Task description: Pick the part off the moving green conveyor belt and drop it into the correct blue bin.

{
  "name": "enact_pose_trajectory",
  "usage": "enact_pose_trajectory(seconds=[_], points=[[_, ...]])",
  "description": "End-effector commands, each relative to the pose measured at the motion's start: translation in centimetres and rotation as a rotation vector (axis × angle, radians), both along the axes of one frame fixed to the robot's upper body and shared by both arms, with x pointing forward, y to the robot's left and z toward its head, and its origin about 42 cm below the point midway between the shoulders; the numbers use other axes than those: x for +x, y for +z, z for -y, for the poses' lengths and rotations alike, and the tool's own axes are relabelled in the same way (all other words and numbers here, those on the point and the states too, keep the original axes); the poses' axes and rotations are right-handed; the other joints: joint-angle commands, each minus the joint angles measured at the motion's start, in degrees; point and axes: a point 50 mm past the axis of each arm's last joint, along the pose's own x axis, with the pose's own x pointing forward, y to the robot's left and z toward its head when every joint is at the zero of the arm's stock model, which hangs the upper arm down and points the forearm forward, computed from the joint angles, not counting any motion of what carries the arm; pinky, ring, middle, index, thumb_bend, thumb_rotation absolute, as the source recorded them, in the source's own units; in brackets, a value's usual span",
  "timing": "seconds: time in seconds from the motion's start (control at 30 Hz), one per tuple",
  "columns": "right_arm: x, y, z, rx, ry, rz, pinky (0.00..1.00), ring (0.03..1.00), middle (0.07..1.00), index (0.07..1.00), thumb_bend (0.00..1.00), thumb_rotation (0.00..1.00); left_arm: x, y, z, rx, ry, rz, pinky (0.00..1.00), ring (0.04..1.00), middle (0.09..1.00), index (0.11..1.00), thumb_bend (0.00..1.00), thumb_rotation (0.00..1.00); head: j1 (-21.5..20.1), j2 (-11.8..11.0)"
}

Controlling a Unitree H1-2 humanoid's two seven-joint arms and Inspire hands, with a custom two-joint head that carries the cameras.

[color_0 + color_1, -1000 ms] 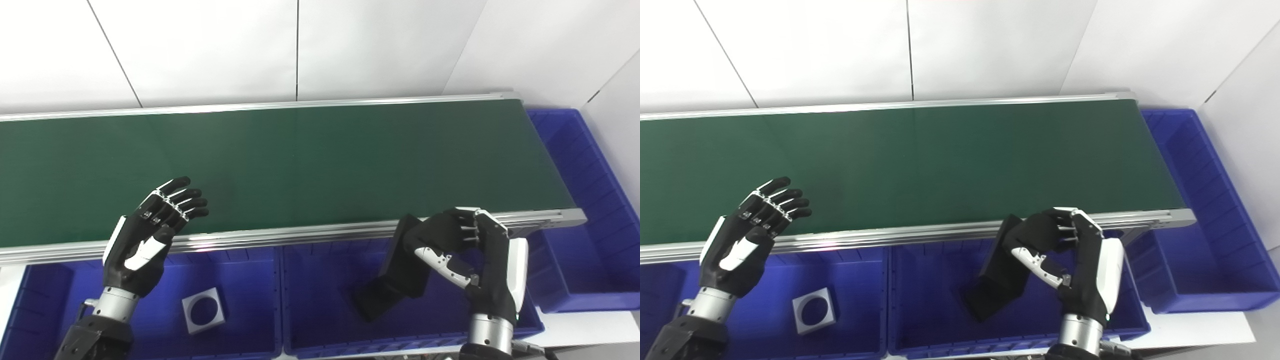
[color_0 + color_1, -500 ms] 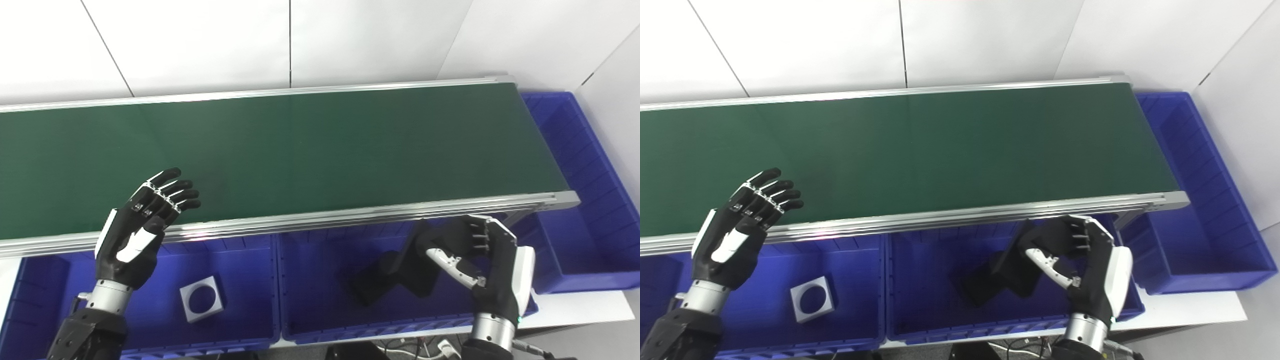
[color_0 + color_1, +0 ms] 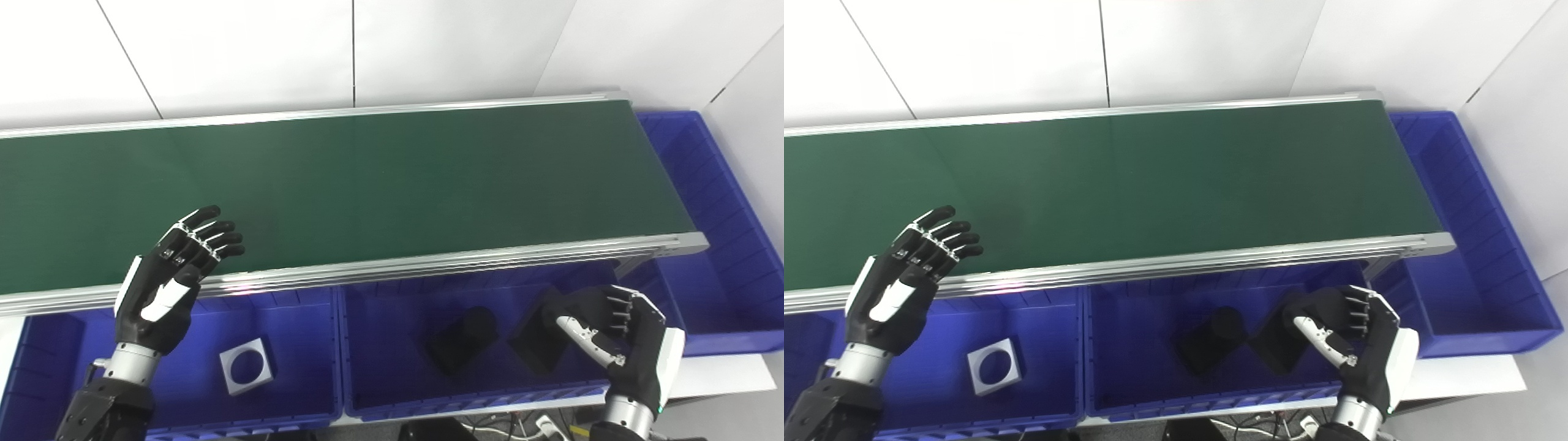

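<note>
Right robot hand [image 3: 618, 340]: lowered inside the middle blue bin [image 3: 465, 407], fingers curled, thumb pressed to the upper edge of the black part [image 3: 539, 343], apparently gripping it. Black part: a square plate with a thick round cylinder standing out of it, tilted, lower edge near or on the bin floor, contact not discernible. Treat as rigid and probably light; expect a smooth, slippery face. Take hold around the cylinder, thumb opposing fingers, not on the broad face. Release low to avoid bounce. Just beside it, note a second dark shape [image 3: 462, 334] on the bin floor; part or shadow, cannot tell. Keep clear of the aluminium rail [image 3: 429, 266] directly above the bin when lifting out. Green conveyor belt [image 3: 367, 184]: bare in view. Left robot hand [image 3: 168, 288]: spread, holding nothing, raised over the belt's near edge. Left blue bin [image 3: 306, 367]: holding a white square part [image 3: 247, 365] with a round hole.
</note>
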Motion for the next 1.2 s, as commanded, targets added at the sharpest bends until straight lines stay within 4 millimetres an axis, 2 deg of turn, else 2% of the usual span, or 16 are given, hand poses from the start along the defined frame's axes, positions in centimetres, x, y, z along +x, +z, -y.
enact_pose_trajectory(seconds=[0.0,0.57,0.97,1.07,1.13,1.17], points=[[0.3,0.4,0.3,-0.024,-0.005,0.062,0.33,0.436,0.496,0.541,0.5,0.0,0.5,1.1,-0.5,0.01,-0.012,0.043,0.65,0.67,0.694,0.753,0.83,0.4,0.0,0.0],[1.9,-2.0,0.9,-0.019,-0.033,0.045,0.35,0.444,0.506,0.516,0.5,0.0,0.1,1.5,-0.4,0.009,-0.011,0.039,0.65,0.673,0.696,0.751,0.81,0.39,1.2,0.0],[2.2,-2.1,0.2,-0.007,-0.015,0.044,0.35,0.447,0.504,0.519,0.5,0.0,0.0,1.5,-0.2,-0.004,-0.013,0.035,0.65,0.672,0.695,0.755,0.82,0.37,1.2,-0.1],[2.1,-1.9,0.2,0.004,0.015,0.04,0.41,0.428,0.49,0.531,0.51,0.0,0.0,1.4,-0.2,-0.004,-0.011,0.032,0.65,0.672,0.694,0.753,0.82,0.38,1.4,-0.1],[2.0,-1.8,0.3,0.002,0.038,0.036,0.5,0.436,0.487,0.535,0.52,0.0,0.0,1.3,-0.2,-0.006,-0.013,0.032,0.65,0.674,0.696,0.753,0.81,0.38,1.5,-0.2],[2.0,-1.8,0.4,-0.001,0.06,0.025,0.58,0.606,0.656,0.687,0.75,0.05,0.0,1.3,-0.1,-0.005,-0.013,0.034,0.65,0.674,0.697,0.755,0.81,0.38,1.5,-0.2]])
